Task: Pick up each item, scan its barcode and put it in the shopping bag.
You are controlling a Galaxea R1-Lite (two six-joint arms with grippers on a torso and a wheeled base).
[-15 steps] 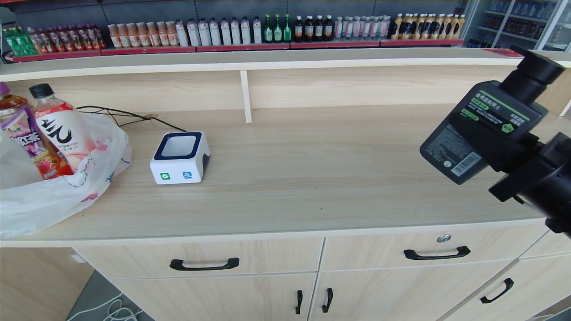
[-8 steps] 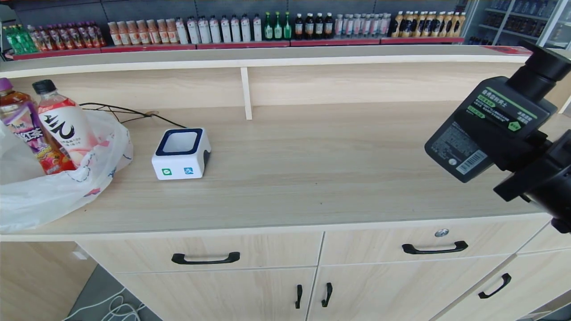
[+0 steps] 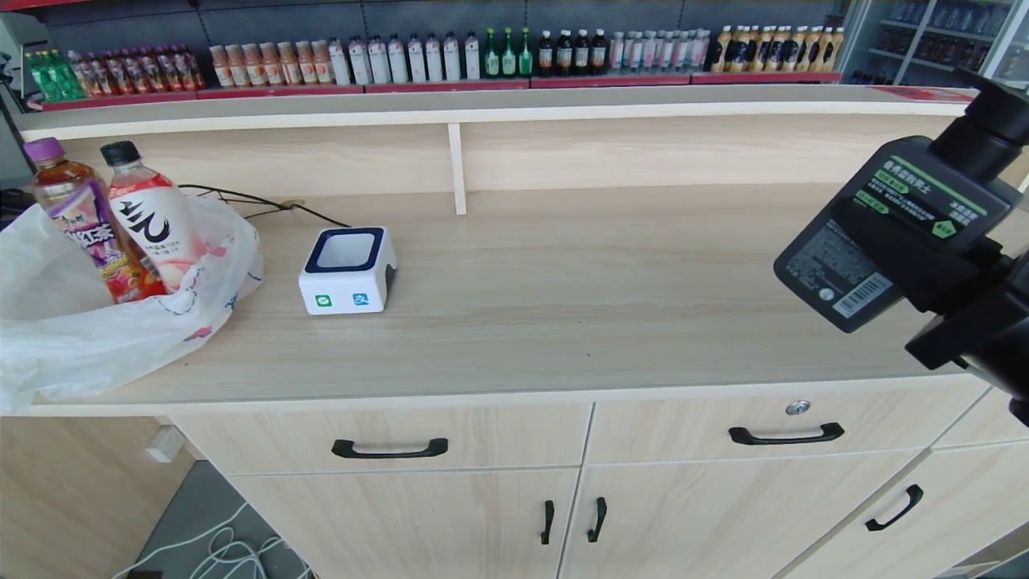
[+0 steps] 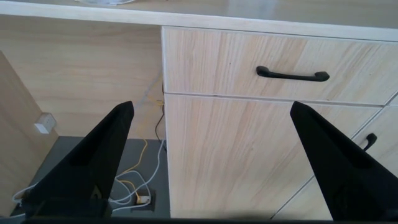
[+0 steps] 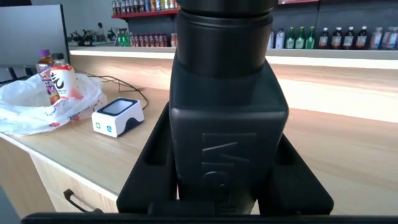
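A black bottle point(image 3: 896, 233) with a white barcode label hangs tilted in the air over the counter's right end, and my right gripper point(image 3: 961, 289) is shut on it. The right wrist view has the black bottle point(image 5: 227, 118) upright between the gripper's fingers point(image 5: 146, 168). A white cube scanner point(image 3: 347, 270) with a blue-rimmed window sits on the counter left of centre, well to the left of the bottle. At the far left lies the white shopping bag point(image 3: 88, 338), holding a purple-capped tea bottle point(image 3: 80, 221) and a black-capped peach drink point(image 3: 153, 217). My left gripper point(image 4: 211, 168) is open, below the counter and facing the cabinet fronts.
A black cable point(image 3: 265, 205) runs from the scanner toward the back wall of the wooden counter point(image 3: 603, 297). A raised shelf with a divider point(image 3: 458, 169) closes the back. Drawers and doors with black handles point(image 3: 390, 448) sit beneath. Stocked drink shelves stand far behind.
The head camera has moved, so the whole scene sits further right in the picture. The right gripper still holds the black bottle in about the same place over the counter's right end.
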